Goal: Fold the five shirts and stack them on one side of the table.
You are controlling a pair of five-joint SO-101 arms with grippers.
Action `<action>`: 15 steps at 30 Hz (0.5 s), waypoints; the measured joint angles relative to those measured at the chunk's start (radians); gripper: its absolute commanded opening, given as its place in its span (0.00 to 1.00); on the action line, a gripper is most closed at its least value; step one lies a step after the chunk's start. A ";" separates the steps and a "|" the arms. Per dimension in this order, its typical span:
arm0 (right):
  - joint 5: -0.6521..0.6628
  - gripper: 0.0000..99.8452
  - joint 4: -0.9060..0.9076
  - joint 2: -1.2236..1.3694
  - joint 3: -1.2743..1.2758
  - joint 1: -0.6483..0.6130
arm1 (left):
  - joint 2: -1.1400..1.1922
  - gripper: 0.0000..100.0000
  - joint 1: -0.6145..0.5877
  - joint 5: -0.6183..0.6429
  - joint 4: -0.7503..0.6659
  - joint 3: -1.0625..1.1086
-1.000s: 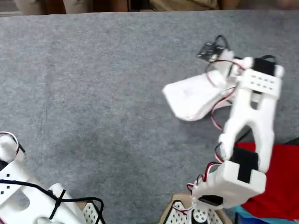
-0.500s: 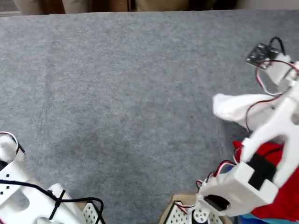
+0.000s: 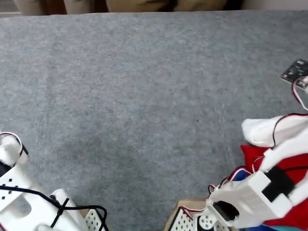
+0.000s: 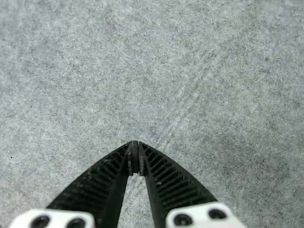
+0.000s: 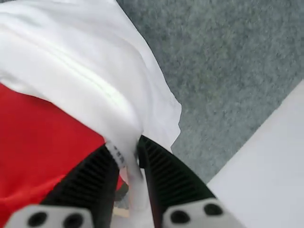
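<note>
A folded white shirt (image 3: pixel 262 130) hangs at the table's right edge, over a folded red shirt (image 3: pixel 284 166). My right gripper (image 5: pixel 128 159) is shut on the white shirt (image 5: pixel 80 71), with cloth pinched between its black fingers (image 5: pixel 161 171) and the red shirt (image 5: pixel 38 137) just beneath. A blue-green shirt edge (image 3: pixel 269 227) peeks out under the red one. My left gripper (image 4: pixel 134 161) is shut on nothing, hovering over bare grey felt. The left arm (image 3: pixel 19 192) sits at the near left corner.
Grey felt (image 3: pixel 125 96) covers the table. The right arm's white body (image 3: pixel 255 197) and its red wires rise over the shirt pile at the near right. A small circuit board (image 3: pixel 294 71) sits at the right edge.
The right arm has carried the white shirt from the table's middle right across to the right edge, over the red shirt. The left arm has stayed put.
</note>
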 measured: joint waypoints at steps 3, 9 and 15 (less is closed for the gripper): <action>0.002 0.01 0.002 -0.006 -0.034 0.032 | 0.000 0.02 0.008 0.000 0.000 0.000; 0.002 0.01 0.005 -0.104 -0.026 0.040 | 0.000 0.02 0.009 0.000 0.000 0.000; 0.002 0.01 0.005 -0.226 0.064 0.040 | 0.000 0.02 0.009 0.000 0.000 0.000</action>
